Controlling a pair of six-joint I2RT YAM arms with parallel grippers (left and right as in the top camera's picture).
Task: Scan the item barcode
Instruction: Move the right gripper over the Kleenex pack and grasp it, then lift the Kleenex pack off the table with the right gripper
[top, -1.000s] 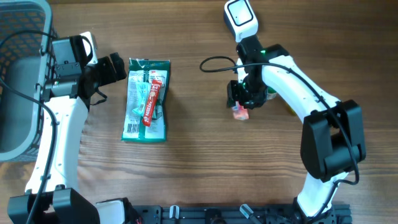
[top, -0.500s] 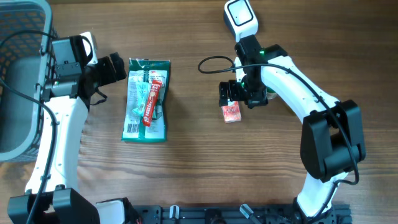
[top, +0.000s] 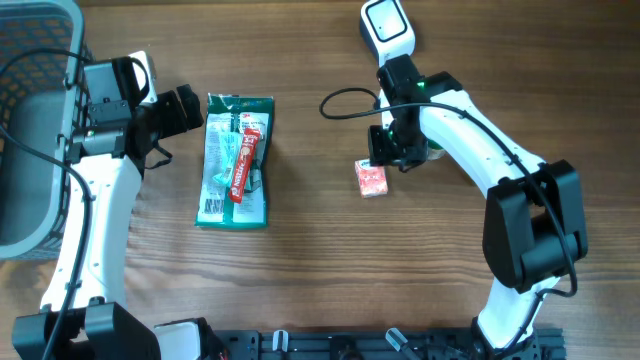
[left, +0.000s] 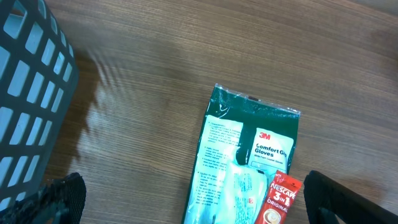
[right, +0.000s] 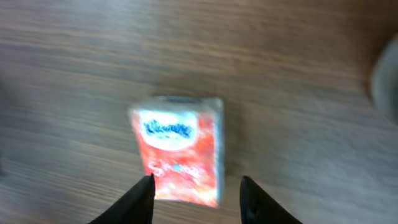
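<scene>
While your right gripper (right: 198, 186) hangs released, the small red tissue pack (right: 177, 152) lies loose below its parted fingers. Your left gripper (top: 190, 108) gapes wide too — holding nothing.

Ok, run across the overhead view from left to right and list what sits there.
grey basket → left gripper → green gloves pack → red tissue pack
</scene>
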